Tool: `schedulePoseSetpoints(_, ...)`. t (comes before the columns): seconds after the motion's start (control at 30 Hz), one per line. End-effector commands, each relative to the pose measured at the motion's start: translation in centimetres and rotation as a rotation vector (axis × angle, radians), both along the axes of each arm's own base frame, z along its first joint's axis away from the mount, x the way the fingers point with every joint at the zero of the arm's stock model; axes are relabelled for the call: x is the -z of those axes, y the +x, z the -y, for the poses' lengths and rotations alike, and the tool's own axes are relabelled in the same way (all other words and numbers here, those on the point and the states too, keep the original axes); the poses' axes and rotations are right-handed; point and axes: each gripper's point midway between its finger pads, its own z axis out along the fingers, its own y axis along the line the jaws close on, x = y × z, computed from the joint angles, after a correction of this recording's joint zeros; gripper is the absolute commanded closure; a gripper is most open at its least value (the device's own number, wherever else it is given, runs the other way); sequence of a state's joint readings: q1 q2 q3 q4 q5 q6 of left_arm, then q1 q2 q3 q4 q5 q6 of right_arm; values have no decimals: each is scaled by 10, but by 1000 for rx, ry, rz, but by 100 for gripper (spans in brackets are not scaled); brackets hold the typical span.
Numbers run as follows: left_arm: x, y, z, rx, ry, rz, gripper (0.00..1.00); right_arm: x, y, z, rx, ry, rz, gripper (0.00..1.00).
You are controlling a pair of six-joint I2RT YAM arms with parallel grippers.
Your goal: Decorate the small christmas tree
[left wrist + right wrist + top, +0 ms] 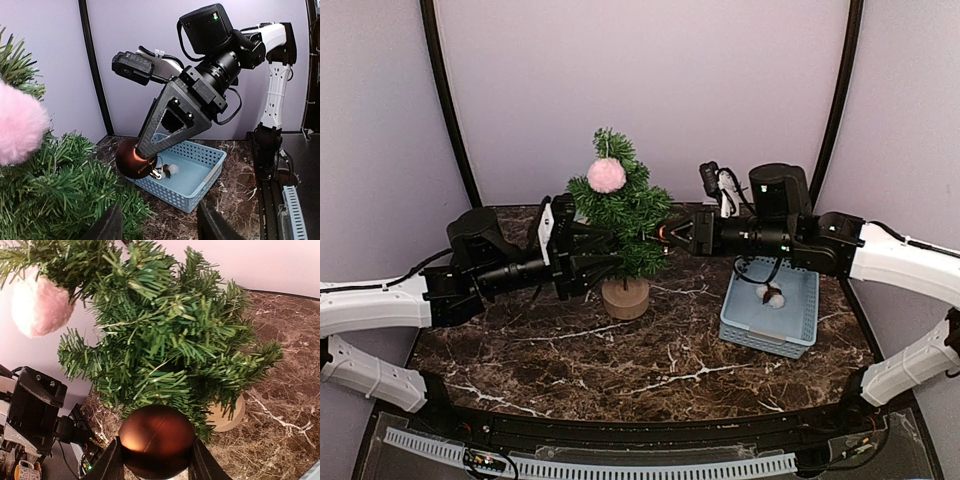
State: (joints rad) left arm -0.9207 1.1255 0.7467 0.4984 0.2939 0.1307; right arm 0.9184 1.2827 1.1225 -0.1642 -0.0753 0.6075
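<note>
Marbled tabletop (pixel 570 370), tree (pixel 625 215), perhaps lilac walls (pixel 720 80)

The left arm (pixel 375 300) and right arm (pixel 905 262) wear white shells at the frame's outer edges and are black nearer the centre. Mid-frame in the left wrist view, the right hand (pixel 141 161) is a black triangular shell with small screws; black cables (pixel 239 106) loop behind it.

The small christmas tree (pixel 625 215) has dark green needles on a tan stump (pixel 625 297). A fluffy pink pompom (pixel 607 175) hangs near its 12 o'clock. The bauble (pixel 156 440) is glossy copper-brown (an orange glint on it). The basket (pixel 765 340) is pale blue latticework, the counter (pixel 570 360) dark brown marble veined white.
</note>
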Motion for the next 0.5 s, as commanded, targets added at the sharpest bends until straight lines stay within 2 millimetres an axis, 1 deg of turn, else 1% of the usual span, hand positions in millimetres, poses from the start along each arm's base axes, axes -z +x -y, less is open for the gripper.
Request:
schedulePoseSetpoints(0.0, -15, -1, 11, 4, 3, 77, 44, -19, -7, -16, -26, 32, 43, 60)
schedulePoseSetpoints(0.17, -13, 3, 19, -16, 21, 87, 44, -24, -17, -29, -58, 51, 54, 60)
schedulePoseSetpoints(0.27, -8, 3, 22, -12, 32, 75, 45, -26, -22, -33, -66, 57, 64, 60)
schedulePoseSetpoints(0.37, -6, 3, 23, -11, 30, 64, 45, -27, -23, -36, -69, 48, 72, 60)
schedulePoseSetpoints(0.47, -8, 4, 24, -20, 27, 63, 46, -27, -23, -40, -70, 39, 84, 60)
